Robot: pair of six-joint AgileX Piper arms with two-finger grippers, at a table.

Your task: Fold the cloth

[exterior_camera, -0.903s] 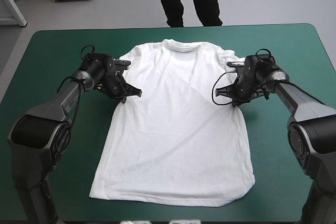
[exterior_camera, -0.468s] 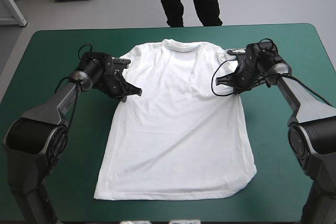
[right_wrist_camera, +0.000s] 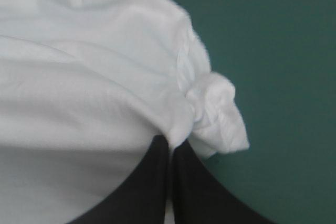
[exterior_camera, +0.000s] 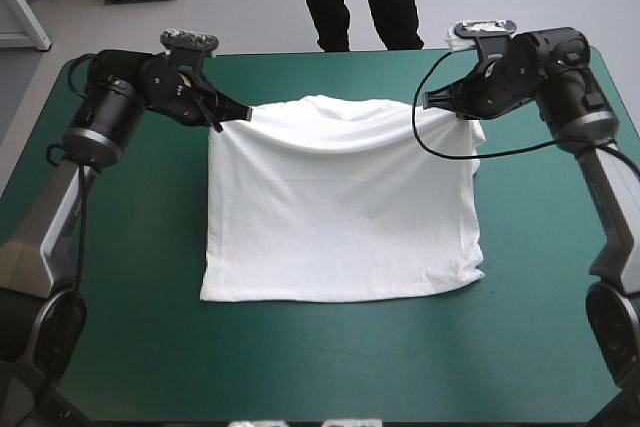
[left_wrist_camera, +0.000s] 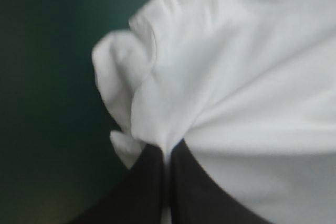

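The T-shirt (exterior_camera: 340, 217) is occupying the middle of the desk (exterior_camera: 110, 337), its far part hanging raised between the left claw (exterior_camera: 243, 115) and the right claw (exterior_camera: 430, 100); bare teal-green cover (exterior_camera: 330, 367) is lying open along the near edge and both sides.

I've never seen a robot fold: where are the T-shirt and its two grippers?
T-shirt (exterior_camera: 340, 217), high view, middle of the cloth.
Left gripper (exterior_camera: 238, 115), high view, between its fingertips.
Right gripper (exterior_camera: 430, 101), high view, between its fingertips.
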